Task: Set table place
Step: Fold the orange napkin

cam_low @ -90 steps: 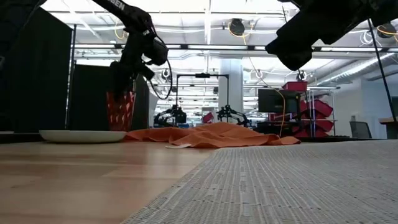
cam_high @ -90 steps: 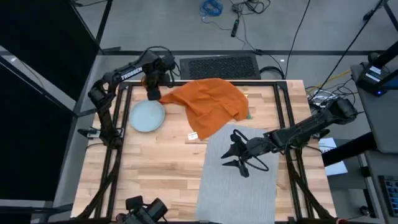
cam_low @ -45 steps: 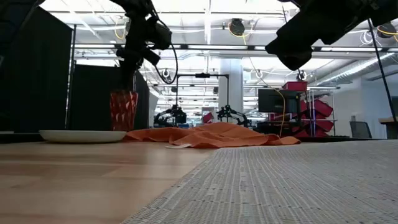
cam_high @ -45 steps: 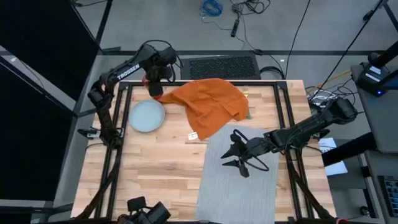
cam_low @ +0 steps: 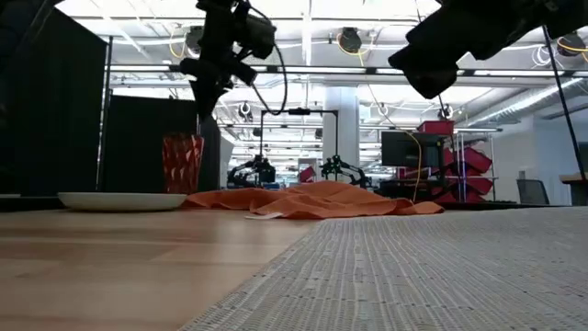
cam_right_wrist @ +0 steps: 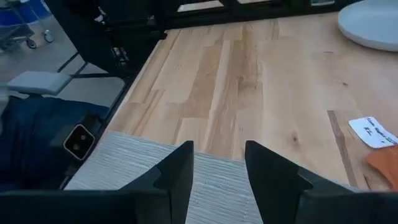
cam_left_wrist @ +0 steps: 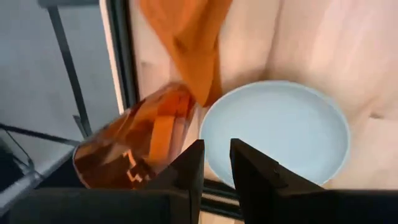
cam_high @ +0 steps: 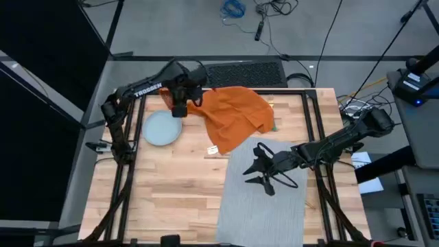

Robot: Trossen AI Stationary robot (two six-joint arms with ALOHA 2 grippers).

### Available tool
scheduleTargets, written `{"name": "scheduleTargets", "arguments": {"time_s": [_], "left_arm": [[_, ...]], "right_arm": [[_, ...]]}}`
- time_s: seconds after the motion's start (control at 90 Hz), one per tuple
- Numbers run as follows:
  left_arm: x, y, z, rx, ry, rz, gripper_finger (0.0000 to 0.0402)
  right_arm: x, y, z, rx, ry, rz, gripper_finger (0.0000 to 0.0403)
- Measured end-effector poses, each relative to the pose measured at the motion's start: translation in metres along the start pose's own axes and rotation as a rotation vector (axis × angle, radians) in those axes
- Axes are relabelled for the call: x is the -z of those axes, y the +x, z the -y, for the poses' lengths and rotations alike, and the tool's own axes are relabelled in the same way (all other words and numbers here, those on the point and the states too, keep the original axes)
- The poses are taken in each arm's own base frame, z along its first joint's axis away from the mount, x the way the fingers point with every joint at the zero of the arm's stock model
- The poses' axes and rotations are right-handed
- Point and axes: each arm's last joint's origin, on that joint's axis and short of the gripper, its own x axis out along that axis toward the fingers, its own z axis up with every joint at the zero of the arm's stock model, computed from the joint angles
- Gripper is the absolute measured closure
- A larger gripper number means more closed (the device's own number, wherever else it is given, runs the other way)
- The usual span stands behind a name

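**Left gripper above the tumbler, right gripper partly open over the placemat**

The left gripper (cam_high: pixel 180 110) hangs in the air at the far-left part of the table (cam_high: pixel 171 185); its fingers (cam_left_wrist: pixel 186 171) stand nearly together with only a narrow gap and nothing between them. Just below it and to its outer side stands the orange tumbler (cam_low: pixel 183 164), upright on the wood and apart from the fingers; in the left wrist view the tumbler (cam_left_wrist: pixel 134 149) shows just past the fingertips. The pale-blue plate (cam_high: pixel 162 128) lies just beside the gripper on its near side, close to the tumbler; whether plate and tumbler touch cannot be told. The orange napkin (cam_high: pixel 234 114) lies crumpled on the other side of the gripper, toward the table's middle, one corner reaching close to the tumbler; a small white tag (cam_high: pixel 212 149) lies at its near edge.

The right gripper (cam_high: pixel 264 171) hovers over the far-left corner of the grey placemat (cam_high: pixel 264 206), its fingers (cam_right_wrist: pixel 180 171) partly open and empty; the placemat stretches from under it toward the table's near edge. Beyond its fingertips, well apart, are bare wood, the tag and the plate's rim.
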Motion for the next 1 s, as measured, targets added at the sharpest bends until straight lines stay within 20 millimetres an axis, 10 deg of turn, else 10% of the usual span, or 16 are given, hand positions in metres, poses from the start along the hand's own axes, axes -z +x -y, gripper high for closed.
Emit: {"name": "scheduleTargets", "arguments": {"time_s": [0.322,0.556,1.0], "left_arm": [[-0.043,-0.012,0.046,0.054,0.061,0.265,0.0337],[-0.076,0.014,0.079,0.089,0.143,0.212,0.0337],[-0.119,0.047,0.114,0.146,0.132,0.275,0.0337]], "right_arm": [[0.000,0.000,0.007,0.023,-0.029,-0.017,0.0271],[-0.009,-0.006,0.009,0.038,-0.055,0.056,0.0271],[-0.016,-0.081,0.033,0.314,0.037,-0.002,0.0271]]}}
